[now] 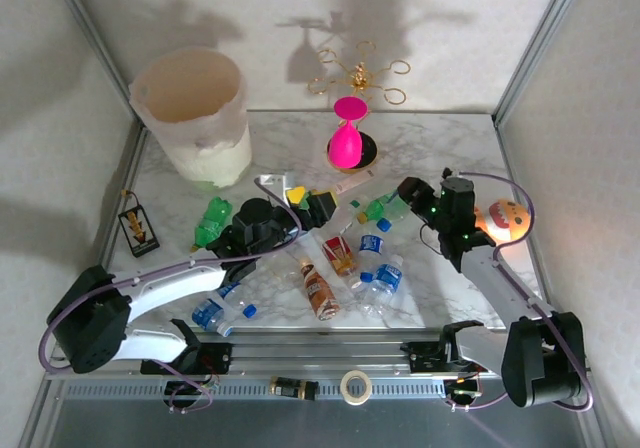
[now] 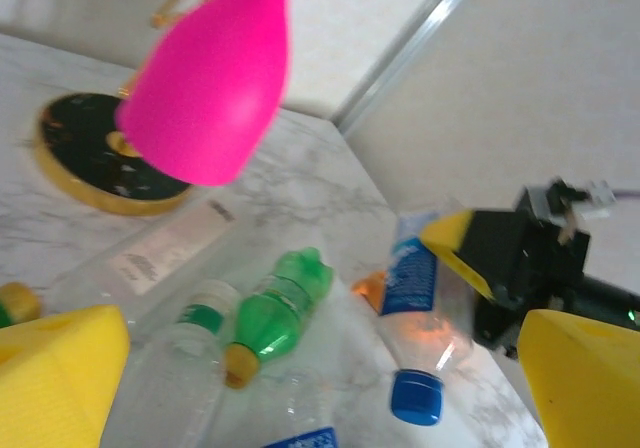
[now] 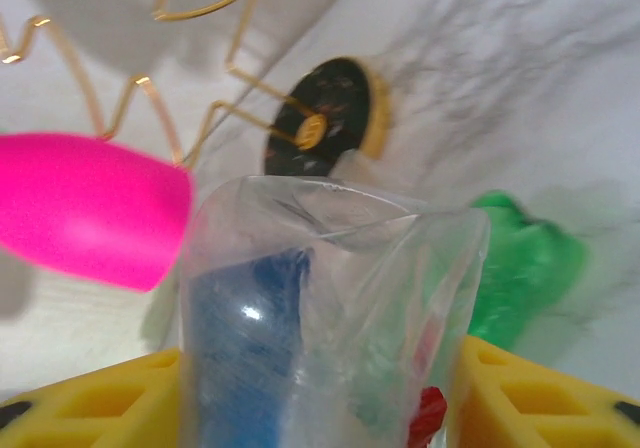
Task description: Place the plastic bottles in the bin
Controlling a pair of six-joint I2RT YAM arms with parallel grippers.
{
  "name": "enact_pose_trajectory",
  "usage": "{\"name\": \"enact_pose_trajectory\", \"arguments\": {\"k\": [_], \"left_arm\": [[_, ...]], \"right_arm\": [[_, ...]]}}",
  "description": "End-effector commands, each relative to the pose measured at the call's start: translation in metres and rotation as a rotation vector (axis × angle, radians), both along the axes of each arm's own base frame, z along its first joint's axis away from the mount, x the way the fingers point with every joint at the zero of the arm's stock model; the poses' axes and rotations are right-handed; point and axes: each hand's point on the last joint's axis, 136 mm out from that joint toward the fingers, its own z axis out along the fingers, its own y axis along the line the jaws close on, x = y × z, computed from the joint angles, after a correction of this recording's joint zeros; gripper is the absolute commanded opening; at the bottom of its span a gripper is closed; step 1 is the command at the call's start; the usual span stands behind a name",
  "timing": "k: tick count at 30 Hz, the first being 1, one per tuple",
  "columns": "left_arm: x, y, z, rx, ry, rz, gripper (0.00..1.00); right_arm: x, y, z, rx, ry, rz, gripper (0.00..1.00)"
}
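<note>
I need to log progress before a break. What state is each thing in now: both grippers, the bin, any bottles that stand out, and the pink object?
Left gripper: open, holding nothing.
Right gripper: shut on clear bottle.
Bin: upright, bag-lined, top open.
Brown bottle: lying on its side, free.
Left green bottle: lying on its side, free.
Pink object: hanging upside down.

There is one bin (image 1: 190, 108), at the upper left of the top view. Two bottles are green: a left green bottle (image 1: 212, 218) and a right green bottle (image 1: 375, 208). At centre lie one brown bottle (image 1: 318, 290) and one red-labelled bottle (image 1: 338, 253). At least four are clear with blue labels: a lower-left clear bottle (image 1: 220, 311), a centre clear bottle (image 1: 372, 246), a lower-centre clear bottle (image 1: 385, 278) and a right clear bottle (image 2: 412, 283). There is one pink hourglass object (image 1: 347, 138) and one plush toy (image 1: 503, 220).
</note>
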Motion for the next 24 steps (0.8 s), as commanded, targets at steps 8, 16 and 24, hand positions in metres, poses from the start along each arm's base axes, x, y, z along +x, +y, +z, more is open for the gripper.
{"name": "enact_pose_trajectory", "arguments": {"k": [8,16,24], "left_arm": [[-0.023,-0.070,-0.015,0.002,0.049,-0.333,0.99],[-0.016,-0.086,-0.033,0.021,0.094,-0.349,0.99],[-0.006,-0.101,-0.038,0.057,0.098,-0.372,0.95]], "right_arm": [[-0.009,0.077,0.047,0.021,-0.114,0.233,0.49],[-0.018,0.104,0.056,0.029,-0.135,0.308,0.49],[-0.026,0.112,0.060,0.034,-0.150,0.326,0.48]]}}
